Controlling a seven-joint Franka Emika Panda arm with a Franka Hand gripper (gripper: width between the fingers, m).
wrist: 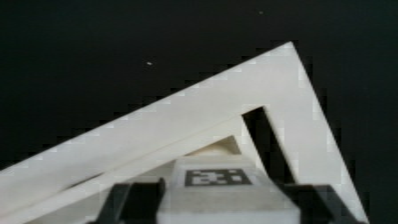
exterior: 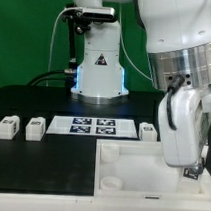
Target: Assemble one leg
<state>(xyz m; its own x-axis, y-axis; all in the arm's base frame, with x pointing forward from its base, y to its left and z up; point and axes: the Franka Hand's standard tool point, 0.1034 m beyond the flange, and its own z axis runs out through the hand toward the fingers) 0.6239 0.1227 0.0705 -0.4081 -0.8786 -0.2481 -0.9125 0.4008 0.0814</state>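
In the wrist view my gripper (wrist: 222, 192) is shut on a leg (wrist: 217, 185), a small white block with a black-and-white marker on its visible face. Both dark fingers (wrist: 139, 203) press its sides. The leg is held over a corner of the large white square tray-like piece (wrist: 178, 125). In the exterior view the gripper (exterior: 183, 164) hangs over the tray piece (exterior: 129, 183) at its right side; the held leg shows partly below the hand. Three more legs lie on the black table: two at the left (exterior: 6, 128) (exterior: 34, 128) and one right of centre (exterior: 147, 131).
The marker board (exterior: 92, 126) lies between the loose legs. The robot base (exterior: 98, 68) stands behind it with cables at its left. The black table drops off at the front left, where a white surface (exterior: 29, 195) shows.
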